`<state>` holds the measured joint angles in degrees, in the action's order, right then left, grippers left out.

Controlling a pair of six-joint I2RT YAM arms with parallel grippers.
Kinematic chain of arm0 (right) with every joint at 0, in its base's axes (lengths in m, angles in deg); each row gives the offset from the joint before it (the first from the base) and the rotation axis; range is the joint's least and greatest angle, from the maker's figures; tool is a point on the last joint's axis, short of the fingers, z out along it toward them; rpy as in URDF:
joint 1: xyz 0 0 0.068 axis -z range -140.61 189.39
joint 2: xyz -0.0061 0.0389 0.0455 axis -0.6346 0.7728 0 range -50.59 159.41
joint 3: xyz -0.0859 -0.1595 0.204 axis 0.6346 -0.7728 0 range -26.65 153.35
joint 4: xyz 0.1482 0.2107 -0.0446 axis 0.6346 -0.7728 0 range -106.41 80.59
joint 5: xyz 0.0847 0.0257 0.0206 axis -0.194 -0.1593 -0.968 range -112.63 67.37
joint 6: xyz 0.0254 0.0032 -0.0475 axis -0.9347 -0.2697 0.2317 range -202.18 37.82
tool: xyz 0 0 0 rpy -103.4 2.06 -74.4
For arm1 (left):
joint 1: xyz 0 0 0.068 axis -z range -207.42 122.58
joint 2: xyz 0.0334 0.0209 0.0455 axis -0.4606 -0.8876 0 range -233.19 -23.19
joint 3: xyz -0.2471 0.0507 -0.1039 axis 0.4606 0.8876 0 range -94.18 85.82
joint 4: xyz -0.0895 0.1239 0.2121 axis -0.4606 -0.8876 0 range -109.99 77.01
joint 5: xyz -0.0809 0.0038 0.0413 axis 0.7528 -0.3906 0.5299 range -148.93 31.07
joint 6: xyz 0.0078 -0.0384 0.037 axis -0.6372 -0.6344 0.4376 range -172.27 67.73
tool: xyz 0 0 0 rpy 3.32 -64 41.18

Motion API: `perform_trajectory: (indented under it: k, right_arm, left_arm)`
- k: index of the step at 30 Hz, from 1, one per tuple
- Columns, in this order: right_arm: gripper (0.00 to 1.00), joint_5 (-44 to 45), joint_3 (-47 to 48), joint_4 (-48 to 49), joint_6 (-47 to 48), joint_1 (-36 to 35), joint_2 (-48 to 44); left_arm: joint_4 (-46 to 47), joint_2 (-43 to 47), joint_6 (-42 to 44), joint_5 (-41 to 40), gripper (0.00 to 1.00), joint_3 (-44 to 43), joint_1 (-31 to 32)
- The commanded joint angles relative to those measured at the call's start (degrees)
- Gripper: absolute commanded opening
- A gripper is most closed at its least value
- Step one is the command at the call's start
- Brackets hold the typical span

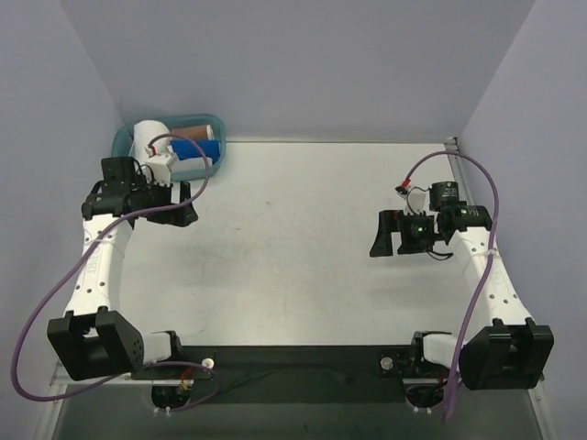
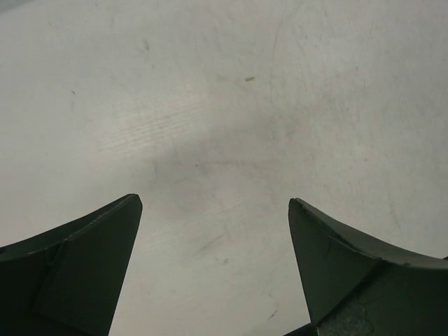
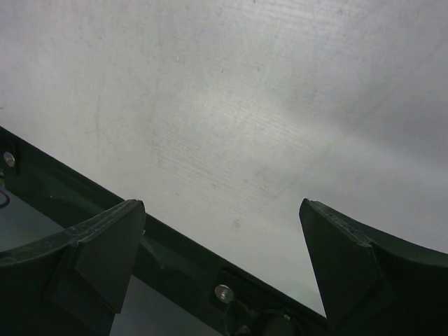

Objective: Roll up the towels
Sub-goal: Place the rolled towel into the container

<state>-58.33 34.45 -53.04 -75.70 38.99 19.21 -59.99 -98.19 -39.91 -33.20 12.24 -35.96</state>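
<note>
Left claw and right claw gape empty; the soft, light white towel in the eleven-o'clock basket likely needs a corner pinch.

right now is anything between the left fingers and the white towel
Yes. The white towel lies in the teal basket, so the basket's near wall separates it from the left gripper, whose open fingers face the bare table. The left arm's purple cable also arcs over the basket.
</note>
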Motion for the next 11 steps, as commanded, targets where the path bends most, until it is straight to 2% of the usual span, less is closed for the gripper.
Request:
perform_trajectory:
  k: [1,6,11]
  right_arm:
    - [1.00,3.71,-4.30,-1.89,1.34,0.23,-3.61]
    - [1.00,1.26,-8.19,-1.45,1.25,0.23,-5.55]
    - [1.00,0.72,-8.10,-1.45,1.96,0.23,-8.45]
  left_arm:
    - [-2.13,3.98,1.27,-3.94,0.97,7.19,2.20]
    - [-1.08,8.11,0.12,-5.17,0.97,12.67,3.96]
    - [-1.07,9.35,-0.23,-5.78,0.97,13.29,4.23]
